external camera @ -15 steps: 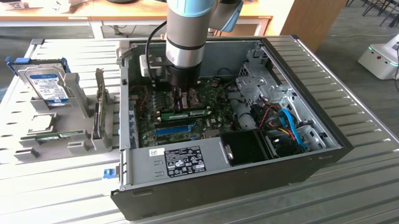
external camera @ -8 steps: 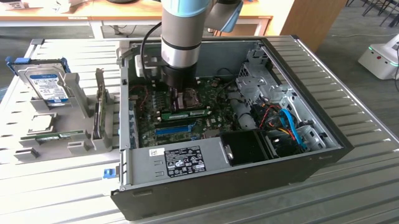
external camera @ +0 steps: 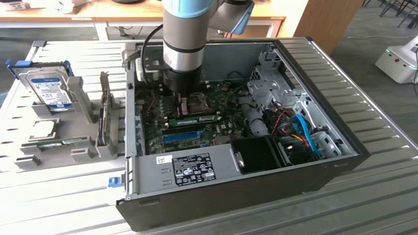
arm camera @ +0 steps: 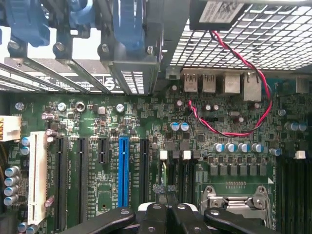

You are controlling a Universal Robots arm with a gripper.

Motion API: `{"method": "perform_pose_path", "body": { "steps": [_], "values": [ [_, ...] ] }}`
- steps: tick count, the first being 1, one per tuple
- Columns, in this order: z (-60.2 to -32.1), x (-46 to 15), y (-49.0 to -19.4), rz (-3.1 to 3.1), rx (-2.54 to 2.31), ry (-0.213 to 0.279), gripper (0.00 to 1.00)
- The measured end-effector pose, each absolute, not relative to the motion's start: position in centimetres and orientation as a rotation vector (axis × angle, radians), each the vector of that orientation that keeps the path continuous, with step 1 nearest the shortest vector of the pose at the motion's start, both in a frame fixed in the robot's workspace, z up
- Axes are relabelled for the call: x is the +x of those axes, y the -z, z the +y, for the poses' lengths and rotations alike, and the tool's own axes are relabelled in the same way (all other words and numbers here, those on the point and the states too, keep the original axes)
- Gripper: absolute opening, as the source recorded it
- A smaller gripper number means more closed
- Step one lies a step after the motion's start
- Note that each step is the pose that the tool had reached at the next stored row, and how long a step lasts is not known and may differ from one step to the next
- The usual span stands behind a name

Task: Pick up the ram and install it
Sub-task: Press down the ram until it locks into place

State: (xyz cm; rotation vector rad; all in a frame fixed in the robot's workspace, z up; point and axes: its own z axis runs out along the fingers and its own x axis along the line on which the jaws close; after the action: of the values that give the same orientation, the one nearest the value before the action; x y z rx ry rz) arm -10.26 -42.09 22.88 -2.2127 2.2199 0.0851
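Ram (external camera: 196, 119): green stick on edge at the memory slots, just beside the CPU socket (external camera: 194, 104) inside the open case (external camera: 339, 161). Gripper (arm camera: 167, 213): I see its black fingers (arm camera: 153, 214) drawn together directly over those slots, next to the socket; a thin edge shows between them, but I cannot tell whether they pinch the ram or only press on it. Blue slot (external camera: 181, 135): parallel to the ram, on its far side from the socket. Hard drive (external camera: 49, 90) and a second green stick (external camera: 62, 142): in a rack outside the case, well apart from the socket.
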Motion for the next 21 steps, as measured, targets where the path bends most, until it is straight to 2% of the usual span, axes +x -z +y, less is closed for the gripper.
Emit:
{"method": "perform_pose_path", "body": {
  "steps": [21],
  "values": [
    [-42.1,-10.26,-22.61,2.22,-2.213,-0.085,0.11]
  ]
}}
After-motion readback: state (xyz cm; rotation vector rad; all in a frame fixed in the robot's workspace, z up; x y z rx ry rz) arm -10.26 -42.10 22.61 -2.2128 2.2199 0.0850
